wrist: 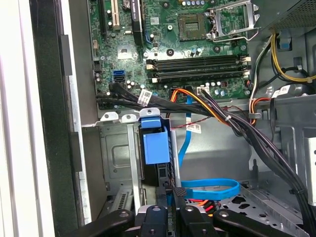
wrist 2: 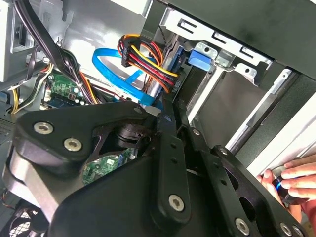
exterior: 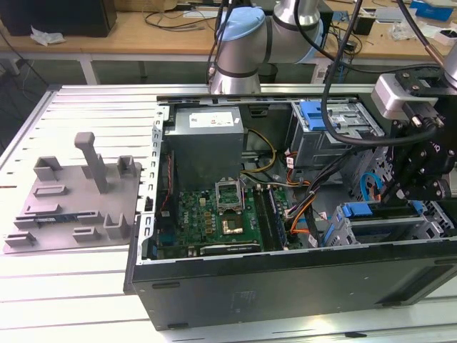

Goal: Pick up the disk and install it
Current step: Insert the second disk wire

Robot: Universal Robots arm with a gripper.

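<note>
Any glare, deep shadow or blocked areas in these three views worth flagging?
Exterior view: even light, with the case front wall dark. Second wrist view: the black gripper body blocks the lower half, and the metal wall is washed out. First wrist view: bright pale strip, motherboard evenly lit.

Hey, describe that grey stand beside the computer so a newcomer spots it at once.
Start at the open black computer case on the white slatted table. To the exterior view's left of it lies a flat grey plate. Unlike the wired parts inside, it is plain, with blocky uprights and one tall post.
</note>
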